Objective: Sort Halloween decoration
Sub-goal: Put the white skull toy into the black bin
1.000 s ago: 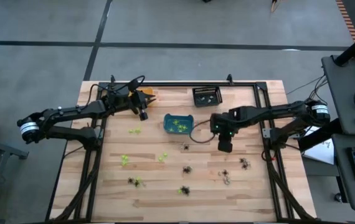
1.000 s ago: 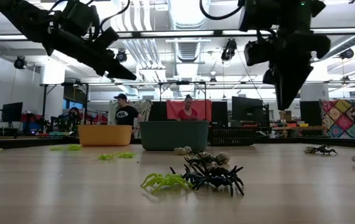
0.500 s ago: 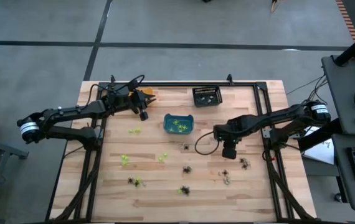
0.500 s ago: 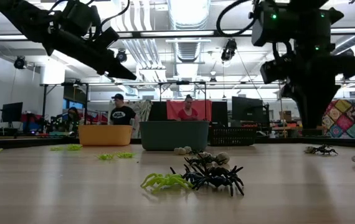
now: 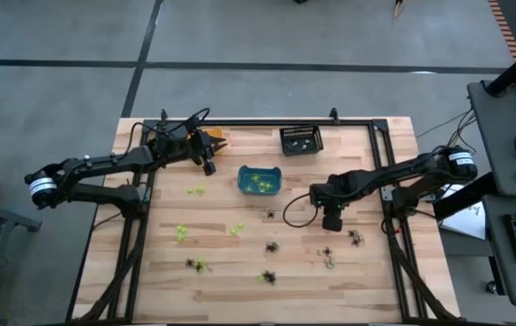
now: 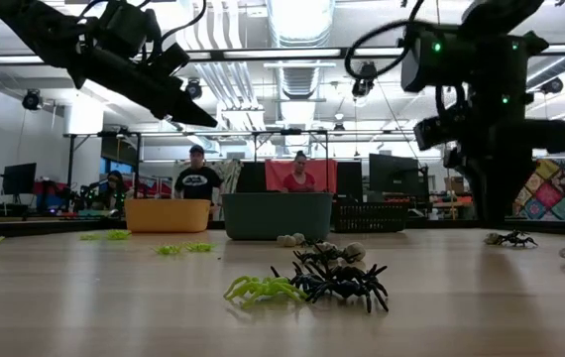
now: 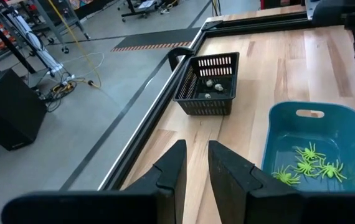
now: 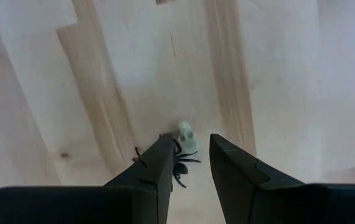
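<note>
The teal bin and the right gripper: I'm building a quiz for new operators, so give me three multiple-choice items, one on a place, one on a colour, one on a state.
1. Where is the right gripper?
A. Over the black basket
B. Low over a black spider and a pale skull
C. Inside the teal bin

2. What colour are the spiders in the teal bin?
A. Lime green
B. Black
C. Orange

3. How do the right gripper's fingers stand?
A. Clamped on a spider
B. Parted, nothing between them
C. Out of view

Answers: 1 B, the black spider and pale skull lie just ahead of its fingers; 2 A, the left wrist view shows green spiders; 3 B, a gap shows.
</note>
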Controlling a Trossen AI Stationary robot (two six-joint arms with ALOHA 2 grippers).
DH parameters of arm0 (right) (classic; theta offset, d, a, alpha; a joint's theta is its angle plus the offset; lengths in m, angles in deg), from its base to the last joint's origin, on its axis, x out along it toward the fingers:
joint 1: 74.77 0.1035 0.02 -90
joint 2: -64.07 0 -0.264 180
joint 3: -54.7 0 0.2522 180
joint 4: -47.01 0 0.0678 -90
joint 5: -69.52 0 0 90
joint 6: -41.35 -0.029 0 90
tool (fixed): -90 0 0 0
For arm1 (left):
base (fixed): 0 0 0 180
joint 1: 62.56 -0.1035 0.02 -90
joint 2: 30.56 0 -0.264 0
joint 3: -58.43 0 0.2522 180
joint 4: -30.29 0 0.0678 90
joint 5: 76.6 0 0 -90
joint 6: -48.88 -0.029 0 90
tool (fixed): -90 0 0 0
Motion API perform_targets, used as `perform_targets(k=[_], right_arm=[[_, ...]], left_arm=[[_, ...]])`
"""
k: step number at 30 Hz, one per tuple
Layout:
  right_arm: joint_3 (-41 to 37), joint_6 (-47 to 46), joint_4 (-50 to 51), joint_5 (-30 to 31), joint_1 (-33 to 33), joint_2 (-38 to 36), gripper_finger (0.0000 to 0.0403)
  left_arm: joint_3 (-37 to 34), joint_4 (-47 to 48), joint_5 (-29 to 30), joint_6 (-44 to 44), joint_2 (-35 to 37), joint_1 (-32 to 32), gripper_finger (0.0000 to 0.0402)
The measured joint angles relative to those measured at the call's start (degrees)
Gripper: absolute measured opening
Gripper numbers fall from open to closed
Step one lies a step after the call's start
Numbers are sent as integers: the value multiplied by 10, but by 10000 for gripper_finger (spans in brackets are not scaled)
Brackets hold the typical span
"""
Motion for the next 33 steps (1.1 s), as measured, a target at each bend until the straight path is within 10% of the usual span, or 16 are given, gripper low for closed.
perform_targets(k=[33], right_arm=[[3,-6,-42,23,-1,29,15]], left_arm=[[0,0,0,0,0,0,50]])
